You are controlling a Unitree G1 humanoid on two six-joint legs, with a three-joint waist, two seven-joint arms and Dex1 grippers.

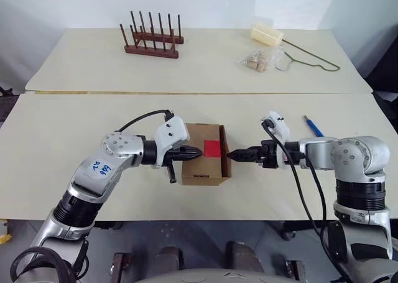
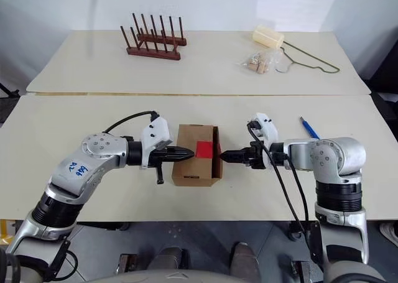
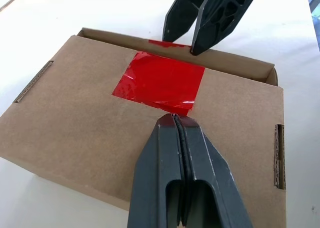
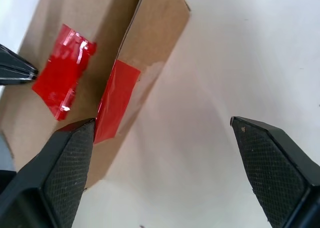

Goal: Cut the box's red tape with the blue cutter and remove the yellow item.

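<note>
The box (image 1: 204,162) sat on the surface (image 1: 62,140) between both arms. The left claw (image 1: 196,152), fully closed and empty, rested its tips at the edge of the red tape (image 1: 212,148). The right claw (image 4: 162,133) stood wide open beside the box's right wall. The blue cutter (image 1: 313,125) lay farther right.

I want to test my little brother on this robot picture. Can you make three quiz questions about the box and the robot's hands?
1. True or false: the left gripper is shut, its tip on the box beside the red tape.
2. Where is the blue cutter? A) in the right gripper B) lying on the table behind the right arm C) inside the box
3. Fill in: the right gripper's fingers are ____.

Key: 1 true. 2 B. 3 open.
</note>
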